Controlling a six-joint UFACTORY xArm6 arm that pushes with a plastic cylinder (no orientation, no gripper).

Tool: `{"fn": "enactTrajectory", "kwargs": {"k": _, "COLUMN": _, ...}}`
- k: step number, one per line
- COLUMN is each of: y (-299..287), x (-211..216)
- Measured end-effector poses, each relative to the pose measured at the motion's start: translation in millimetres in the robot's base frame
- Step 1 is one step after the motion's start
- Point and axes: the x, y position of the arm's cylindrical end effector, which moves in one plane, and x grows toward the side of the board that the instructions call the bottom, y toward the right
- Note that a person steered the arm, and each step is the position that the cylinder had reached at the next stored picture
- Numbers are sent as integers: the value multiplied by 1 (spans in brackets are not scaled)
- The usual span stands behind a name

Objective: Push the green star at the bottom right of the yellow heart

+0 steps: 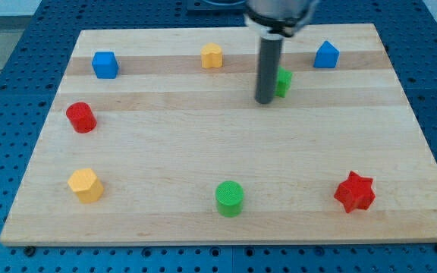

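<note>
The green star (284, 82) lies near the view's top, right of centre, partly hidden behind my rod. My tip (265, 101) rests on the board just left of and slightly below the star, touching or nearly touching it. The yellow heart (212, 55) sits near the top edge, to the upper left of the tip and of the star.
A blue cube (105, 64) is at the top left and a blue block (325, 54) at the top right. A red cylinder (81, 117) sits at the left, a yellow hexagon (86, 185) at the bottom left, a green cylinder (229, 198) at the bottom centre and a red star (353, 192) at the bottom right.
</note>
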Motion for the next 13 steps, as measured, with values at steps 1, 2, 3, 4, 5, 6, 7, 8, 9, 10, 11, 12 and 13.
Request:
{"fn": "enactTrajectory", "kwargs": {"k": 1, "y": 22, "x": -21}}
{"fn": "enactTrajectory", "kwargs": {"k": 2, "y": 36, "x": -7}}
{"fn": "enactTrajectory", "kwargs": {"k": 3, "y": 67, "x": 30}}
{"fn": "enactTrajectory", "kwargs": {"k": 4, "y": 89, "x": 15}}
{"fn": "enactTrajectory", "kwargs": {"k": 5, "y": 44, "x": -3}}
{"fn": "enactTrajectory", "kwargs": {"k": 6, "y": 10, "x": -23}}
{"fn": "enactTrajectory", "kwargs": {"k": 7, "y": 34, "x": -17}}
{"fn": "enactTrajectory", "kwargs": {"k": 8, "y": 55, "x": 6}}
{"fn": "enactTrajectory", "kwargs": {"k": 9, "y": 105, "x": -15}}
{"fn": "enactTrajectory", "kwargs": {"k": 10, "y": 120, "x": -31}}
{"fn": "enactTrajectory", "kwargs": {"k": 11, "y": 116, "x": -41}}
{"fn": "enactTrajectory", "kwargs": {"k": 12, "y": 86, "x": -51}}
{"fn": "enactTrajectory", "kwargs": {"k": 13, "y": 54, "x": -56}}
